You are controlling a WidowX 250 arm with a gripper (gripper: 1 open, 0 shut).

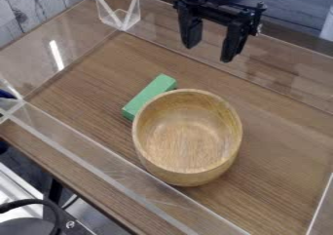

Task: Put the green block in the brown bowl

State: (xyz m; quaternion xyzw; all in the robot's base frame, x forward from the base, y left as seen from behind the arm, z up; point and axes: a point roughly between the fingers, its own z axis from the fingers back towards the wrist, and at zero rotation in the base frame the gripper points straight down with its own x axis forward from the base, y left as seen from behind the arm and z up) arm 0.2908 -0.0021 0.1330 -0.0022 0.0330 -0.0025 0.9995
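Note:
The green block [148,97] lies flat on the wooden tabletop, its near-right end touching the outer rim of the brown bowl [189,135]. The bowl sits upright in the middle of the table with nothing inside it. My black gripper [212,40] hangs at the top of the view, above and behind both objects and well apart from them. Its two fingers point down with a wide gap between them and nothing held.
A clear acrylic wall [78,141] runs along the near-left side of the wooden table [279,132], and another clear panel stands at the far left. A small transparent triangular piece [120,13] rests at the back left.

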